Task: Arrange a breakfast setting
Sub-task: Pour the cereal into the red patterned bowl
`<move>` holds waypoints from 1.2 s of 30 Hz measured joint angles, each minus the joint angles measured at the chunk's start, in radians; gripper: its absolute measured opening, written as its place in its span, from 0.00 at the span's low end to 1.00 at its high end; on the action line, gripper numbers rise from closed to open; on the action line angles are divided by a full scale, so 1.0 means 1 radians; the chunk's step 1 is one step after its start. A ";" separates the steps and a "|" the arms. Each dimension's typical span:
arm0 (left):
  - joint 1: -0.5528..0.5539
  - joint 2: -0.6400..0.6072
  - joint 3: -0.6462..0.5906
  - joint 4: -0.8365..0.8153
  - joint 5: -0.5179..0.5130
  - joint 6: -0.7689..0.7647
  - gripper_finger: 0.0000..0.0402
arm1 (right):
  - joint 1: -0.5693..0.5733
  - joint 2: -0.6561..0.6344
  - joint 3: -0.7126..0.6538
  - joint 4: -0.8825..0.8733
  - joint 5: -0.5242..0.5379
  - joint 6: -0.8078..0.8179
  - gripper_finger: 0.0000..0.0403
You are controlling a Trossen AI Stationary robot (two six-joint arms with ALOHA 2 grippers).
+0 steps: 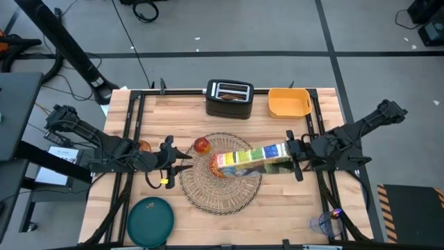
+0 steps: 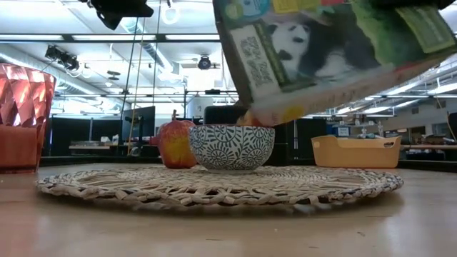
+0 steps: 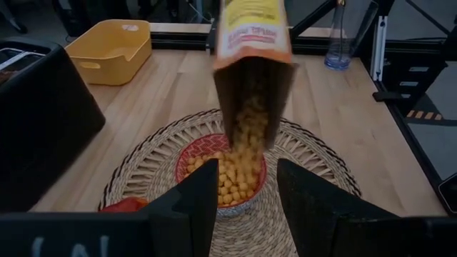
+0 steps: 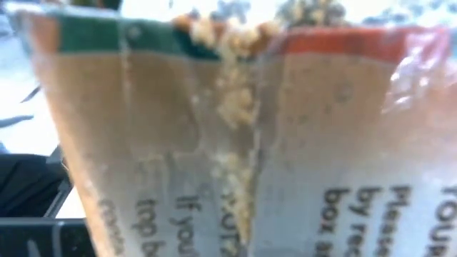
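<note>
While one right pincer point(image 1: 297, 157) grips one cereal box point(image 1: 253, 159) over one bowl point(image 3: 221, 175), left pincer point(image 1: 182, 162) gapes empty.

Overhead, table-level, two wrist views; shared placemat point(image 1: 220, 173).

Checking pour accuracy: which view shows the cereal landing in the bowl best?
Left wrist view: cereal falls from the tilted cereal box into the small red bowl. High view: box covers most of the bowl. Low view: only the bowl's outside. Right wrist view: just the box's closed end.

Bowl point(image 1: 219, 167) on placemat point(image 1: 222, 191); apple point(image 1: 202, 145) behind; cereal box point(image 1: 253, 158) above.
</note>
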 joint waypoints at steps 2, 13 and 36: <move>0.000 0.000 0.000 0.001 0.000 0.000 0.38 | 0.004 0.005 0.000 0.031 0.002 -0.004 0.50; 0.000 0.000 0.000 0.003 0.000 -0.002 0.38 | 0.012 -0.022 0.000 -0.021 0.038 -0.019 0.49; -0.052 0.000 0.001 0.185 0.012 0.160 0.38 | 0.011 -0.070 -0.095 0.154 0.127 -0.033 0.43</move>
